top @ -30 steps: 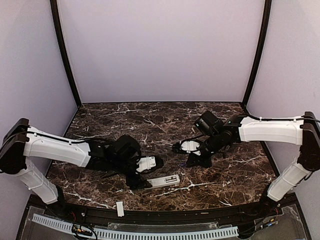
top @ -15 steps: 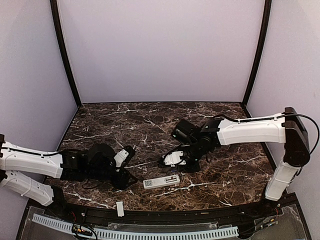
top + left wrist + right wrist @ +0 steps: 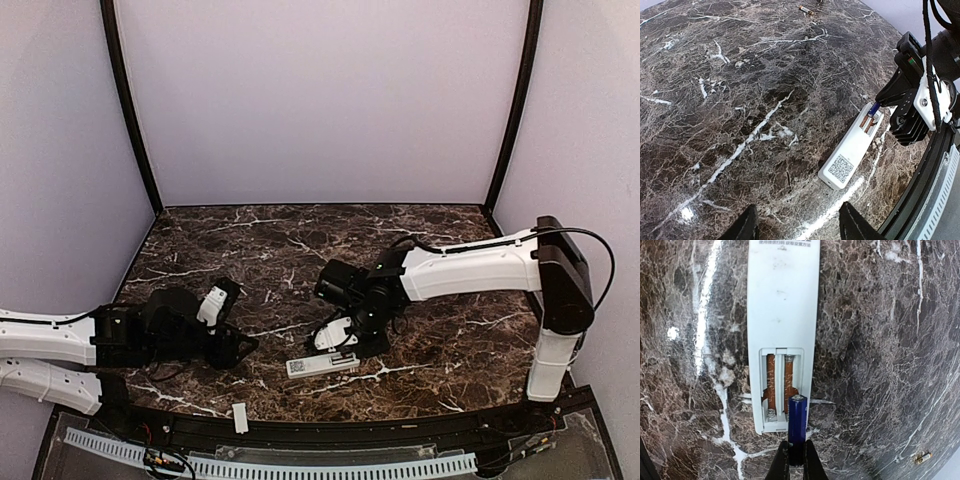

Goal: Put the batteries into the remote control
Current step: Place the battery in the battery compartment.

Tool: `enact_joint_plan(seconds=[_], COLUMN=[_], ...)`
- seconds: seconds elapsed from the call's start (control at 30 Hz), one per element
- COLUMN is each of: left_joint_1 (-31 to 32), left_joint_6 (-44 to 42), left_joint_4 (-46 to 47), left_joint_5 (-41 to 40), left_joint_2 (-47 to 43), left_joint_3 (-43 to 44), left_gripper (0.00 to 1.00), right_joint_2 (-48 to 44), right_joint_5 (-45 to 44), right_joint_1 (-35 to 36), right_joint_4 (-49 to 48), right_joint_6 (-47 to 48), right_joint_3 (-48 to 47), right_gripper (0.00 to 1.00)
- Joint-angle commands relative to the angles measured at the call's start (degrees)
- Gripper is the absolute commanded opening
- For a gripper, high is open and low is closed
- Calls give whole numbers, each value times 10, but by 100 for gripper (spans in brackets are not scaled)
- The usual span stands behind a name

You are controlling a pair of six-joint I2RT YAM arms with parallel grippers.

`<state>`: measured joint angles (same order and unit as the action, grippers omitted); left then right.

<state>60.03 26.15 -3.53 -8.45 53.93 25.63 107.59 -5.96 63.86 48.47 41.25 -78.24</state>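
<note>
Stage of loading: first cell at the bay, none seated yet. The remote lies face down on the table, near its front edge and between the two arms, with its label side up. Its compartment is uncovered. Both bays show bare floor and springs, so both are empty.

The right gripper is closed tight on one end of a blue battery. The free end of this cell points into the near end of the right-hand bay. Whether it already touches the remote cannot be told from these views. The cell is tilted to the remote, not lying flat in the bay.

A second battery lies loose on the table, well apart from the remote, toward the far side.

The left gripper hangs low over the table, to the left of the remote and apart from it. Its fingers stand spread with nothing between them.

A white strip, probably the compartment cover, lies at the front edge, apart from the remote.

Judged progress: early. Done: cover off, first cell picked up and brought to its bay. Left: seat this cell, fetch and seat the second, and perhaps refit the cover.
</note>
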Motion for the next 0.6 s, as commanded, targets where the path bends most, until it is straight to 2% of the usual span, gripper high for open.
enact_joint_plan(seconds=[0.0,0.57], left_joint_1=[2,2], left_joint_6=[3,-5], left_joint_4=[-7,-7], left_joint_5=[-5,-2], left_joint_2=[9,34], left_joint_3=[-11,-7], left_gripper=[54,55], right_joint_2=[6,47], right_joint_5=[-18,-35], right_joint_1=[14,29], right_joint_4=[32,49], right_joint_6=[-16,-45], right_joint_3=[-14,-51], right_gripper=[0,0])
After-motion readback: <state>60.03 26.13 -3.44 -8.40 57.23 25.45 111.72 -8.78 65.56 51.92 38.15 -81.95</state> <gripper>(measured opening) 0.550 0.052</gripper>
